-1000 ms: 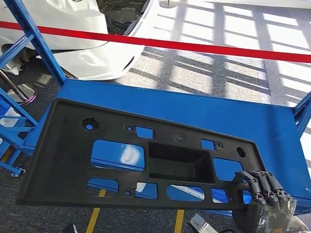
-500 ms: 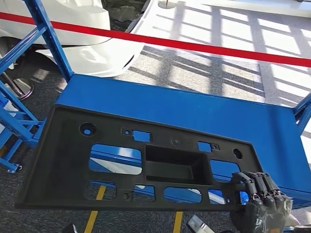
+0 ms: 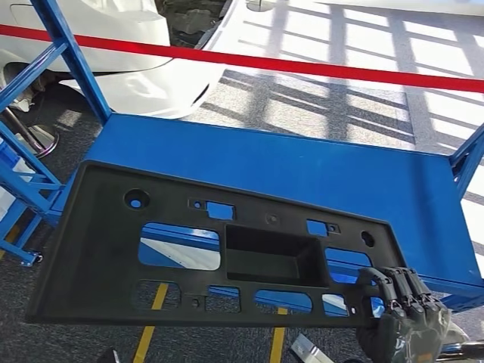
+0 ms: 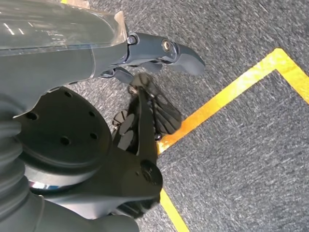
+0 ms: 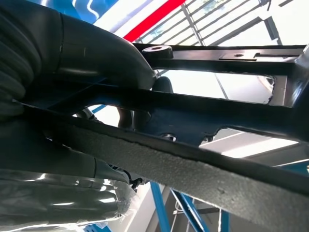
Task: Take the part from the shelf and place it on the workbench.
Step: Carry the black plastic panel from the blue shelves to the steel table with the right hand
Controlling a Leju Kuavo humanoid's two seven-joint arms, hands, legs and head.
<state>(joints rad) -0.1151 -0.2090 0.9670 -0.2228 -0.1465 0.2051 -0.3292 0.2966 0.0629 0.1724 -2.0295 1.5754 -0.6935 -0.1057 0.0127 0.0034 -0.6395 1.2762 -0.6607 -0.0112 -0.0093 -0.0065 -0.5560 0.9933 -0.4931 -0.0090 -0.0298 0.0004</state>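
Black part (image 3: 103, 249) partly over blue shelf (image 3: 320, 174), right hand (image 3: 402, 321) fingers (image 3: 399, 291) gripping its corner; left hand (image 4: 146, 104) fingers spread, empty.

The blue shelf (image 3: 320, 170) spans 10 to 3 o'clock above grey carpet floor (image 4: 247, 159) marked with yellow lines (image 4: 233, 92).

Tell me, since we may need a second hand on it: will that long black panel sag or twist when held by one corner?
The black panel looks fairly stiff: it spans straight though the right hand grips only one corner. Many cutouts suggest it's light for its size. Held so far off centre, it could probably twist or swing by the blue shelf.
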